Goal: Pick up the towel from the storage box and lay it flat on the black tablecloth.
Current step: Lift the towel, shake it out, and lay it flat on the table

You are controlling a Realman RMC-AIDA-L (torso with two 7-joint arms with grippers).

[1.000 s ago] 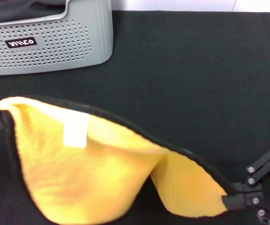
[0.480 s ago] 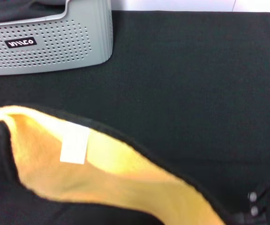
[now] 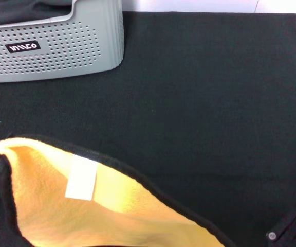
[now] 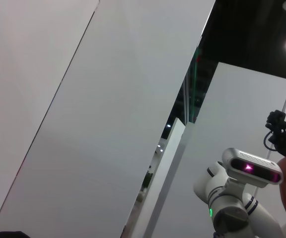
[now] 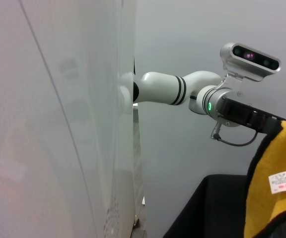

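Saw the towel (image 3: 60, 216) nearest, yellow side up with a white tag on it, stretched wide like a hammock above the black tablecloth (image 3: 199, 103). Found the left gripper (image 5: 281, 125) at one top corner, pinched tight on the cloth to keep that corner high. Spotted only a bit of the right gripper (image 3: 292, 231) at the near right edge, by the other end of the towel; it was pinched on the cloth. Judged both ends held apart to keep the towel spread open, ready to go down flat. Noted plenty of bare black cloth past the towel to land on. Found the storage box (image 3: 55, 46) farthest back on the left, well apart from the towel, with a dark grey cloth (image 3: 24, 7) lying inside.
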